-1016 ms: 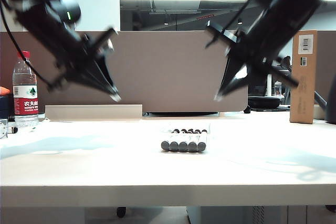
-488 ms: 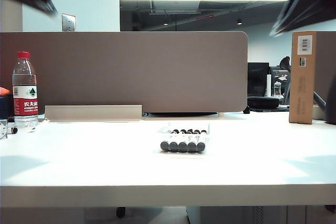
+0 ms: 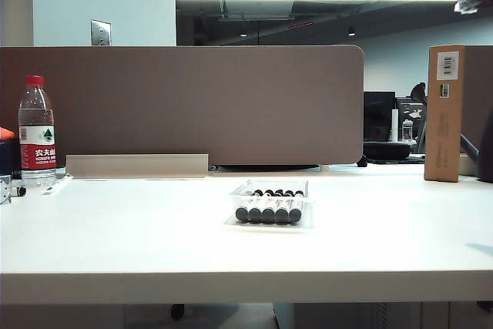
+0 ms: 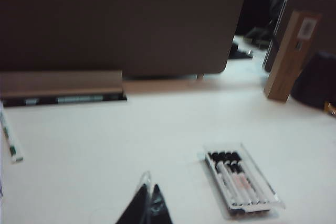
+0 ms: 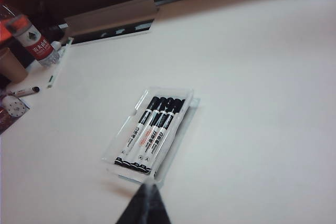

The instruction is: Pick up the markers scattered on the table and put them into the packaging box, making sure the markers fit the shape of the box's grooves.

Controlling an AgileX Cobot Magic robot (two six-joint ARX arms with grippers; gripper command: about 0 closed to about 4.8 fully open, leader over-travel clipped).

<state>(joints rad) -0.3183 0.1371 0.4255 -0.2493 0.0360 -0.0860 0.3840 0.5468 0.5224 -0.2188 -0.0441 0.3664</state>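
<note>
Five markers (image 5: 152,128) sit side by side in the packaging box (image 5: 116,142), one per groove, caps all at the same end. From here the packing looks done; nothing loose lies near the box on the table (image 3: 139,236).

Left gripper (image 4: 147,206): fingers pinched together, holding nothing, hanging above the table well short of the box. Right gripper (image 5: 145,203): also closed and empty, high above the table, well away from the box. In the exterior view only a sliver of one arm shows at the top corner, far above the box.

What you do now is verify, not grab. Check from the right wrist camera that every barrel lies flat in its groove and none rides on a ridge. I can't tell seating depth for sure from these angles; the row looks level in the exterior view.

One more marker (image 5: 22,92) lies far from the box, next to the water bottle (image 3: 37,132) at the table edge. Judge whether it counts.

Surface: white desk, matte, bare around the box. Behind the box: a brown partition, with a cardboard carton (image 3: 445,112) off to one side.
</note>
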